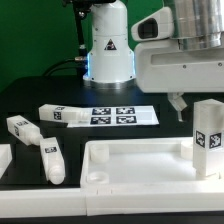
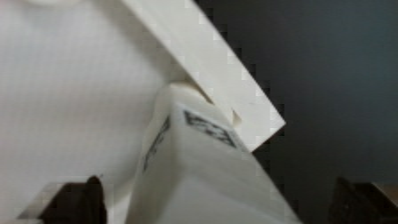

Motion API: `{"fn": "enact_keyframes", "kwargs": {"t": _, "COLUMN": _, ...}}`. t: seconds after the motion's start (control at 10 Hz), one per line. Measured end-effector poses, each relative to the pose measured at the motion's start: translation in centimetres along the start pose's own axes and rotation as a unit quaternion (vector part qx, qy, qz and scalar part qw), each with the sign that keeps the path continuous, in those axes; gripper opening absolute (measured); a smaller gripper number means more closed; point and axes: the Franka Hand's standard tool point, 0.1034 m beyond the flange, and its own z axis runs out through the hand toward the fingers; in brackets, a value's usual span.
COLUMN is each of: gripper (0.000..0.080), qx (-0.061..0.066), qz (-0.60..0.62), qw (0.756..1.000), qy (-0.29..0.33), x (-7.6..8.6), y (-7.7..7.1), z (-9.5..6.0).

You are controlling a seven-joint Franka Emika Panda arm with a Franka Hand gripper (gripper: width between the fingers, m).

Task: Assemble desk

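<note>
Closest lies the desk panel [image 1: 140, 170], rim up so its corner sockets can take legs. One leg [image 1: 208, 140] stands upright at the exterior view's right corner. The gripper [image 1: 178, 100] hangs over it, fingers apart, holding nothing. Three loose legs [image 1: 52, 158] wait near the marker board [image 1: 125, 115].

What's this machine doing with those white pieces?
A white robot arm is assembling a desk. The large flat white plastic panel with a raised rim lies on the black table; one square white tagged leg stands upright at its corner. The open jaws straddle that leg. Three more legs lie loose nearby.
</note>
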Motion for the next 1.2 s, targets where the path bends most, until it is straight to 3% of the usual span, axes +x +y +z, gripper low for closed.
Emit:
{"fn": "enact_keyframes", "kwargs": {"t": 0.4, "gripper": 0.0649, "qx": -0.001, "qz": -0.132, "qw": 0.991, "qy": -0.001, "x": -0.3, "y": -0.13, "z": -0.01}}
{"fn": "enact_keyframes", "kwargs": {"t": 0.5, "gripper": 0.0649, "qx": -0.022, "qz": -0.294, "qw": 0.956, "qy": -0.001, "x": -0.08, "y": 0.03, "z": -0.32}}
{"fn": "enact_keyframes", "kwargs": {"t": 0.6, "gripper": 0.0649, "qx": -0.024, "qz": -0.323, "qw": 0.946, "qy": 0.0, "x": -0.03, "y": -0.11, "z": -0.4}}
{"fn": "enact_keyframes", "kwargs": {"t": 0.7, "gripper": 0.0621, "qx": -0.021, "qz": -0.294, "qw": 0.955, "qy": 0.0, "x": -0.08, "y": -0.1, "z": -0.31}}
{"fn": "enact_keyframes", "kwargs": {"t": 0.8, "gripper": 0.0489, "qx": -0.021, "qz": -0.276, "qw": 0.961, "qy": 0.001, "x": -0.09, "y": -0.11, "z": -0.3}}
{"fn": "enact_keyframes", "kwargs": {"t": 0.9, "gripper": 0.0489, "qx": -0.021, "qz": -0.246, "qw": 0.969, "qy": 0.001, "x": -0.11, "y": -0.15, "z": -0.3}}
{"fn": "enact_keyframes", "kwargs": {"t": 1.0, "gripper": 0.0354, "qx": -0.02, "qz": -0.203, "qw": 0.979, "qy": 0.004, "x": -0.09, "y": -0.2, "z": -0.31}}
{"fn": "enact_keyframes", "kwargs": {"t": 1.1, "gripper": 0.0295, "qx": -0.023, "qz": -0.15, "qw": 0.988, "qy": 0.008, "x": 0.1, "y": -0.03, "z": -0.33}}
{"fn": "enact_keyframes", "kwargs": {"t": 1.2, "gripper": 0.0295, "qx": -0.024, "qz": -0.061, "qw": 0.998, "qy": 0.012, "x": 0.08, "y": 0.02, "z": -0.34}}
